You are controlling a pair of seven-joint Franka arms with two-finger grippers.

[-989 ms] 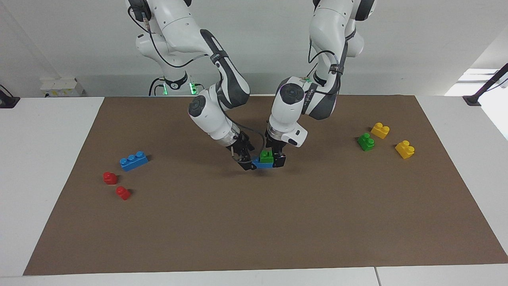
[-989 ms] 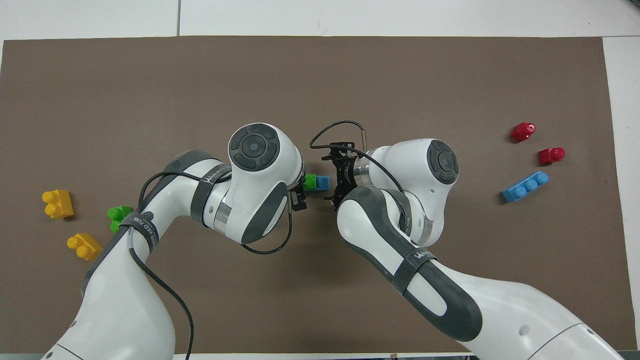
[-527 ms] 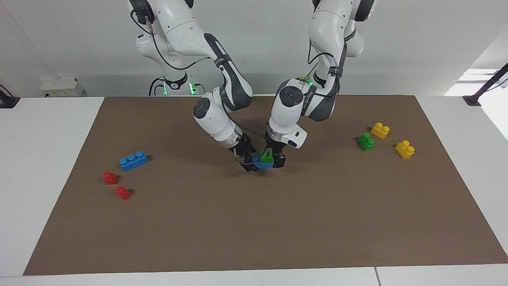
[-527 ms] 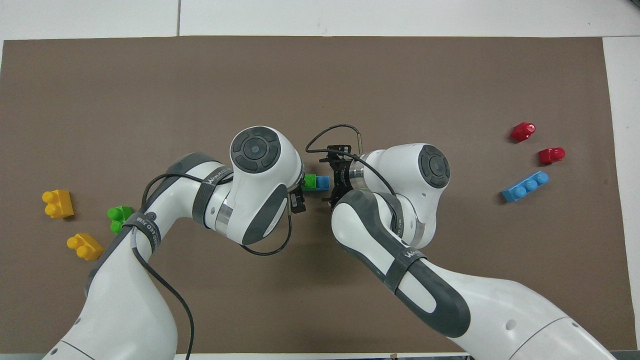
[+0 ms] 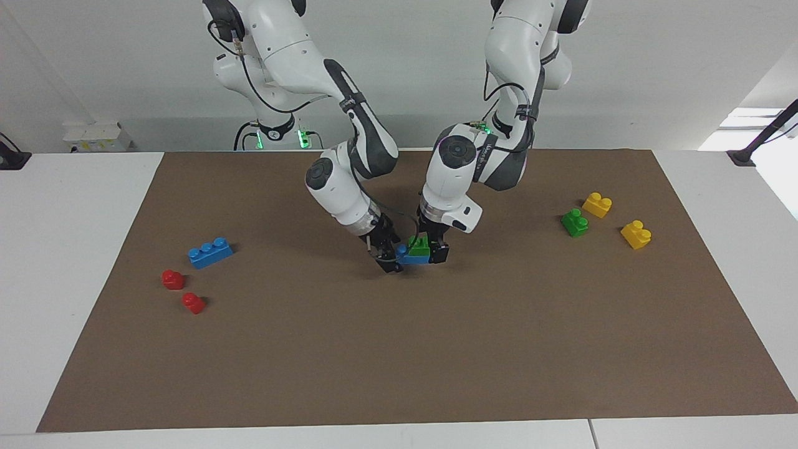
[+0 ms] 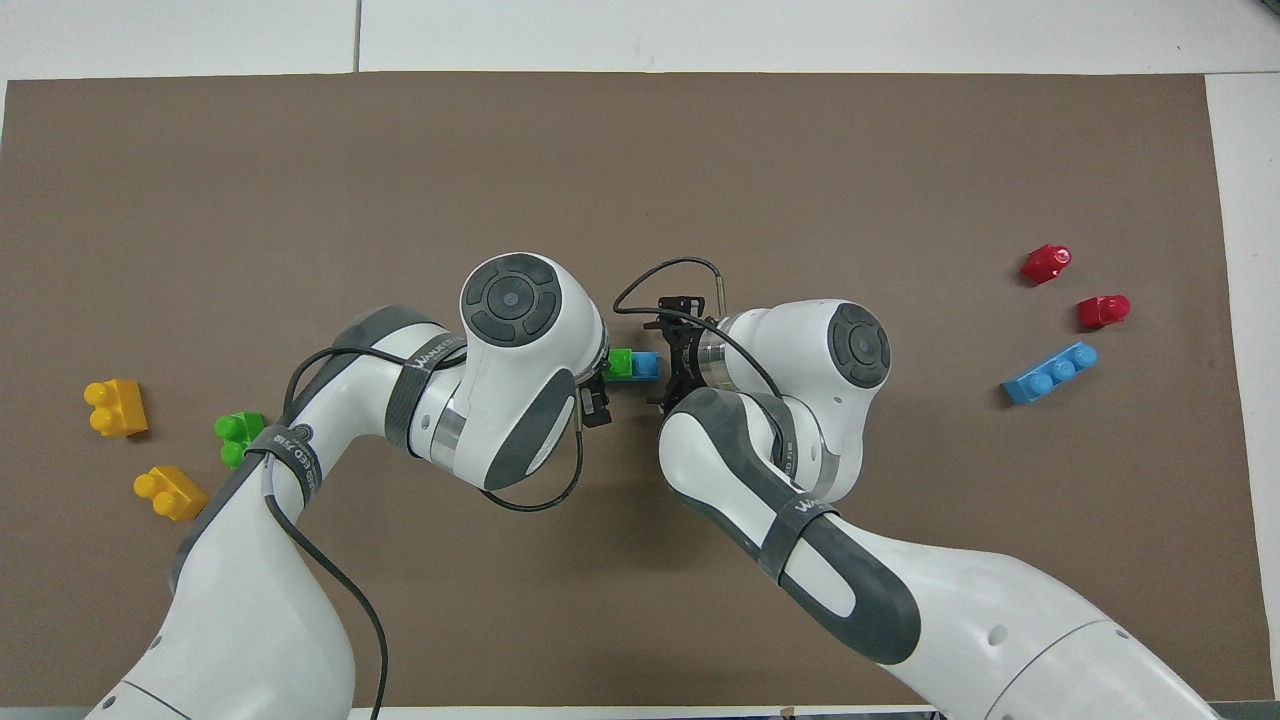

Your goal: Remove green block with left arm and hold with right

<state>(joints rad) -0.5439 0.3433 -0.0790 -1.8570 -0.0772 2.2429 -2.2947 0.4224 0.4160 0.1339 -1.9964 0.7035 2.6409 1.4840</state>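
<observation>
The green block (image 5: 419,247) is a two-stud brick stuck on top of a short blue brick (image 5: 408,257) at the middle of the brown mat (image 5: 399,349). My left gripper (image 5: 431,248) comes down over the stack and is open above the green block. My right gripper (image 5: 388,260) is at the blue brick's end toward the right arm's end of the table, touching or nearly touching it. In the overhead view the green block (image 6: 620,363) and blue brick (image 6: 647,364) show between the left gripper (image 6: 598,385) and the right gripper (image 6: 668,365); the arms hide the fingers.
A second green brick (image 5: 575,222) and two yellow bricks (image 5: 597,204) (image 5: 636,234) lie toward the left arm's end. A three-stud blue brick (image 5: 210,252) and two red pieces (image 5: 173,279) (image 5: 193,303) lie toward the right arm's end.
The right arm's elbow and wrist have swung in toward the stack, and its gripper has tilted at the blue brick's end. The stack and the left gripper have barely moved.
</observation>
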